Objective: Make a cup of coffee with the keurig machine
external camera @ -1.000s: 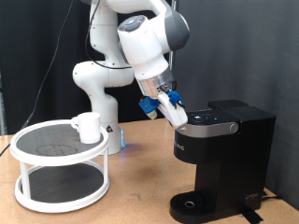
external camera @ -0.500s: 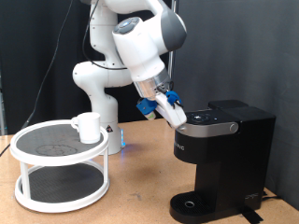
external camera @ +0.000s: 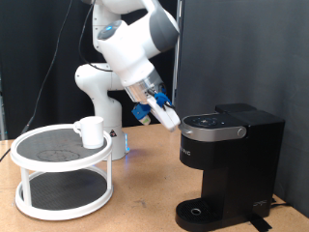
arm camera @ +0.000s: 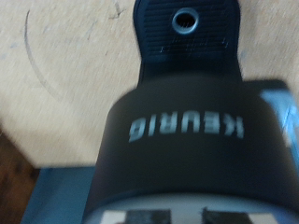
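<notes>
The black keurig machine [external camera: 230,159] stands on the table at the exterior view's right, lid down. Its round drip tray [external camera: 200,212] is bare. The white cup [external camera: 91,130] stands on the top tier of a white round stand at the left. My gripper [external camera: 170,119] hangs in the air just left of the machine's lid, tilted towards it and apart from it. Its fingers look shut with nothing between them. The wrist view looks down on the machine's front with its logo [arm camera: 185,126] and the drip tray [arm camera: 187,33]; the cup does not show there.
The white two-tier round stand [external camera: 60,184] fills the table's left part. My arm's base [external camera: 101,87] stands behind it, with a small blue light beside it. A black curtain hangs behind the machine. Bare wooden table [external camera: 145,198] lies between stand and machine.
My gripper has drawn back from the machine's lid, moving left and slightly up. The cup, the stand and the machine have not moved.
</notes>
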Available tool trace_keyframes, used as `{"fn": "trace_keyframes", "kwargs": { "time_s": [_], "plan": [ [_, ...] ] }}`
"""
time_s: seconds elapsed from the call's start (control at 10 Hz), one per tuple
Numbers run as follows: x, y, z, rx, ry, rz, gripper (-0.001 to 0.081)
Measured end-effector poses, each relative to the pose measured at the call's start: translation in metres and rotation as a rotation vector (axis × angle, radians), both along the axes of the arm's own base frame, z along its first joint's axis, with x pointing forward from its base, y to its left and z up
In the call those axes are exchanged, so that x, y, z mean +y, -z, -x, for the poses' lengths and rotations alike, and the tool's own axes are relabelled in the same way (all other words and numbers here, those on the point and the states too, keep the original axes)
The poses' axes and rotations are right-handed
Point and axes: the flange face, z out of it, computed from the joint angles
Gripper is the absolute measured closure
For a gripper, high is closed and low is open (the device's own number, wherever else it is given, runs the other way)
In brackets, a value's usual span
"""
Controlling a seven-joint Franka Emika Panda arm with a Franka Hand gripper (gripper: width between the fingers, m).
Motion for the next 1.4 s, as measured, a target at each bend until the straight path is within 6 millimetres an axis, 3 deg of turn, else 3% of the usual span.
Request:
{"fn": "trace_keyframes", "kwargs": {
  "time_s": [0.3, 0.5, 0.7, 1.1, 1.4],
  "plan": [
    [-0.005, -0.035, 0.006, -0.043, -0.005, -0.135, 0.0806],
    [-0.004, -0.036, 0.003, -0.060, 0.011, -0.128, 0.0806],
    [0.012, -0.048, -0.006, -0.103, 0.009, -0.128, 0.0806],
    [0.064, -0.081, -0.014, -0.076, -0.131, -0.048, 0.0806],
    [0.070, -0.083, -0.011, -0.060, -0.170, -0.038, 0.0806]
  ]
}}
